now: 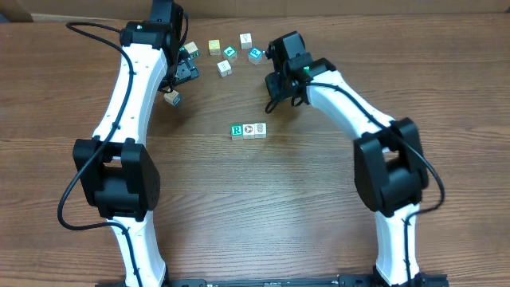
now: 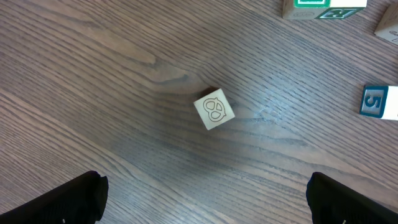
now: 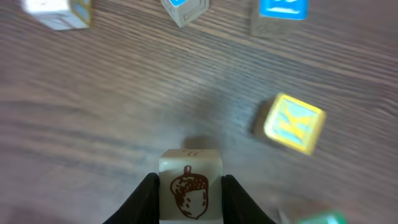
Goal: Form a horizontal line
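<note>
Found the left gripper [image 1: 182, 77] at the upper left from overhead, well apart from the line [image 1: 249, 130]. Saw its fingers [image 2: 65, 199] spread wide in the left wrist view, gripping nothing. Saw the pretzel cube [image 2: 214, 109] on the table [image 2: 124, 74] ahead of them, in the gap, touching neither. Noted the 5 cube [image 2: 375, 101] at that view's right edge.

Located the line at mid-table, between the two grippers from side to side and lower in the overhead view than either. Counted three cubes side by side and touching, the green R at the left end, dark pictures on the other two. Saw no finger touching it.

Found the right gripper [image 1: 279, 86] up and to the right of the line, nearer it than the left gripper but apart. Saw its fingers [image 3: 146, 198] closed on the acorn cube [image 3: 190, 185] in the right wrist view, one against each side, acorn face toward the camera. Found that cube held above the table. Noted the K cube [image 3: 293, 122] ahead and to the right, clear of the fingers.

Got the line and both grippers together only from overhead, with the acorn cube and the finger gaps hidden there under the gripper bodies. Got the open spread and the grip only from the wrist views.
</note>
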